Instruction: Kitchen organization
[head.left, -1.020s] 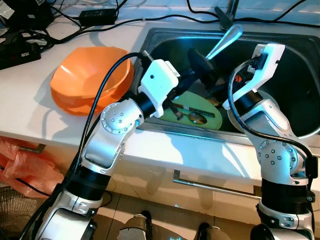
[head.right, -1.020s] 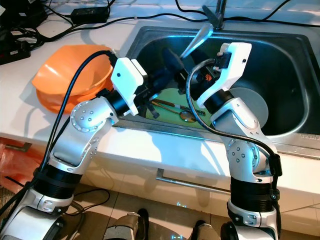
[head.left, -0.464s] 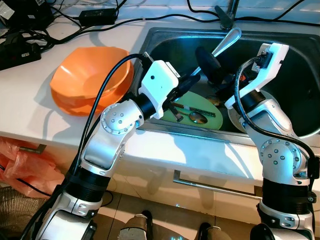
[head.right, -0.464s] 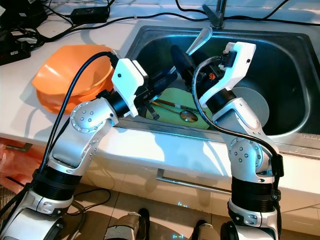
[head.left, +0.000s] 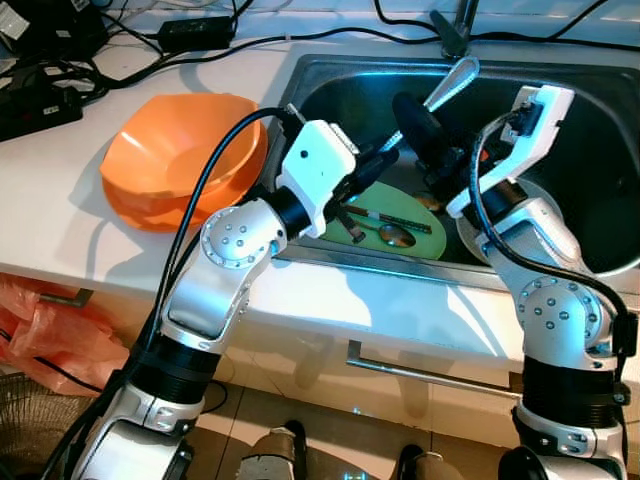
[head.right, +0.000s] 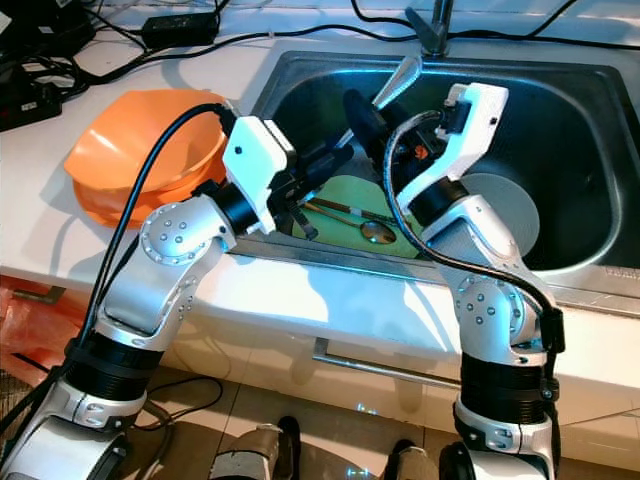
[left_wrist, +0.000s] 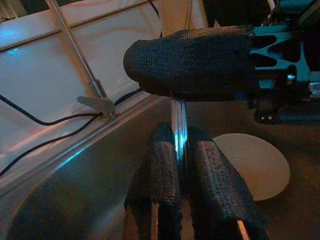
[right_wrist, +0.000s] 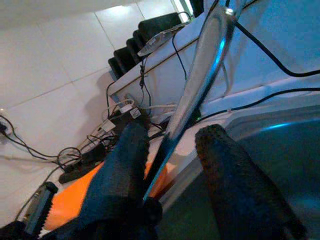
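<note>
While both arms reach over the stainless steel sink (head.left: 330, 75), we find the left end effector (left_wrist: 176, 155) closed on the shaft of a long silver metal utensil (head.left: 455, 78). In the left wrist view its two black fingers (left_wrist: 161, 165) press against the thin shaft from either side. The utensil rises at a tilt from that grip, and its broad shiny end lies near the base of the metal faucet (head.left: 455, 30).

The right end effector (right_wrist: 172, 155) stands higher on the same utensil. In the right wrist view its fingers (right_wrist: 225, 185) are parted, and the utensil passes between them, lying against one finger and clear of the other. We therefore record this end effector as spread around the utensil, not clamped on it.

Below the two end effectors, a flat light green board (head.left: 415, 222) lies on the sink floor. It carries a small metal spoon (head.left: 392, 235) and a thin dark stick-shaped utensil (head.left: 395, 221). A round pale plate (head.right: 505, 205) rests further along the sink floor, under the right arm.

On the white desk (head.left: 60, 200) to the left of the sink sits an orange plastic bowl (head.left: 170, 150), just beside the sink rim. Black cables (head.left: 200, 45) run along the back of the desk.
</note>
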